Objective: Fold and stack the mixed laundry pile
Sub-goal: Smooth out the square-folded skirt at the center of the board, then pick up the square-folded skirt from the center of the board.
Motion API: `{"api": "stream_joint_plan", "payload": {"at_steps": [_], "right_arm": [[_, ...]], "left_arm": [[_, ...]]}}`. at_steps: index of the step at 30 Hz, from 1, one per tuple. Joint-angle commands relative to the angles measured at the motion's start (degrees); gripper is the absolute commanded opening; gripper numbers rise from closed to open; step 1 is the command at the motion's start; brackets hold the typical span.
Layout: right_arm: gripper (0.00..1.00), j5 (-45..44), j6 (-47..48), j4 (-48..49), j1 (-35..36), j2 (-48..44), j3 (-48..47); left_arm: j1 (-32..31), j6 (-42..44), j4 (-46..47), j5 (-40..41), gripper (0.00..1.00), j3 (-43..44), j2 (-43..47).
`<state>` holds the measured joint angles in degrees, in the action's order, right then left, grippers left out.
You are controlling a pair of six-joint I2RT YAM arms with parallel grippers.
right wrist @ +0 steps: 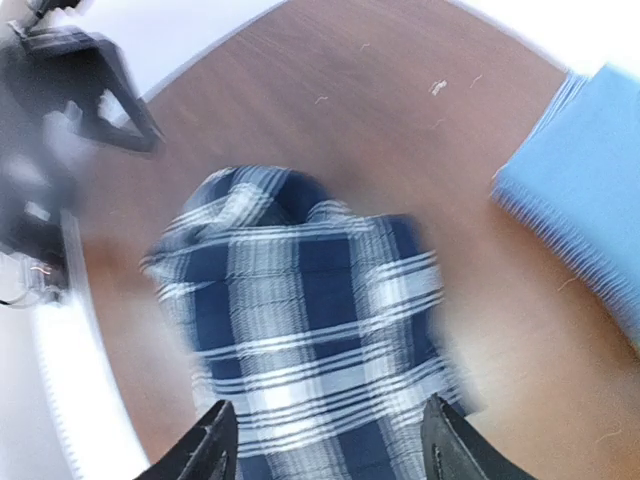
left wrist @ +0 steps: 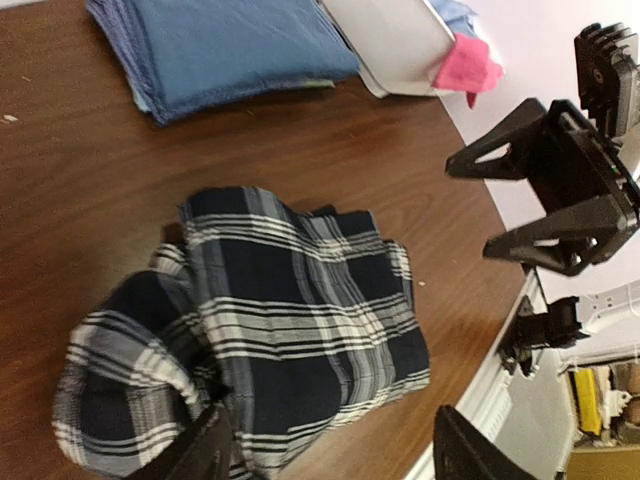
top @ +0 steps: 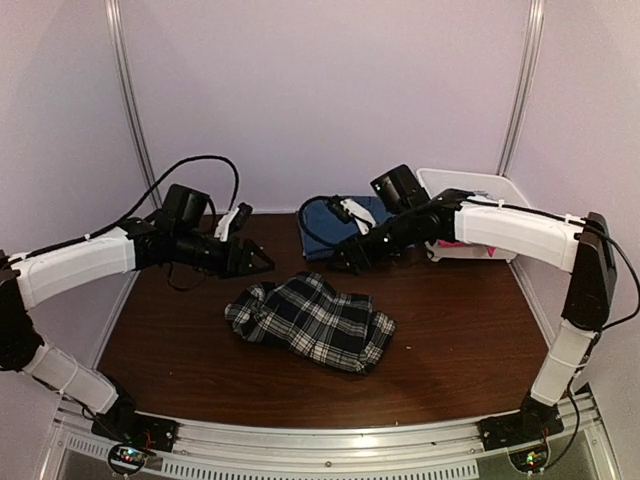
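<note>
The plaid shirt [top: 310, 320] lies crumpled on the table [top: 450, 360], with the left fingers [top: 258, 262] spread and empty behind-left of it, and the right fingers [right wrist: 205, 448] spread and empty just behind it.

The plaid shirt [top: 312, 322] lies crumpled, partly bunched, just beneath and between the left gripper [top: 262, 262] and the right gripper [top: 340, 265]. The blue T-shirt [left wrist: 235, 45] lies neatly folded behind the right gripper. The pink piece [left wrist: 467, 64] lies farther to its right.

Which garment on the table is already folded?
The blue shirt at the back, a flat neat rectangle; the plaid shirt lies crumpled in front of it.
</note>
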<state>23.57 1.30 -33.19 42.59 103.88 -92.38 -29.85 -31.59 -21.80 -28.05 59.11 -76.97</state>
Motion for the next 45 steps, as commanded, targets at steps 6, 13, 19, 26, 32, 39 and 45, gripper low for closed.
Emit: {"api": "stream_joint_plan", "payload": {"at_steps": [6,13,19,26,32,39,45], "right_arm": [[0.62,30.2,-41.1,28.4,-0.6,-3.9,32.5],[0.6,30.0,-33.8,22.8,-6.2,8.0,32.1],[0.6,27.0,-25.5,11.1,-12.2,13.4,19.3],[0.7,23.4,-24.4,10.9,-13.1,-2.4,20.7],[0.99,13.2,-28.0,21.5,-16.3,-21.5,32.8],[1.0,19.1,-37.1,24.9,-19.4,-23.1,40.1],[1.0,20.9,-46.0,29.0,-19.3,-22.6,48.2]], "left_arm": [[-8.0,-6.2,12.9,-9.8,0.55,2.3,-16.2],[-7.9,-11.7,13.5,-5.2,0.41,-9.0,-20.7],[-7.9,-14.4,16.1,-2.3,0.4,-14.1,-20.0],[-8.6,2.8,1.8,10.6,0.63,-0.4,-14.3],[-18.3,21.1,0.2,28.7,0.88,5.4,-8.9],[-30.6,41.4,4.5,39.1,0.87,7.2,-15.5],[-35.9,52.4,9.9,41.5,0.76,7.2,-21.3]]}}
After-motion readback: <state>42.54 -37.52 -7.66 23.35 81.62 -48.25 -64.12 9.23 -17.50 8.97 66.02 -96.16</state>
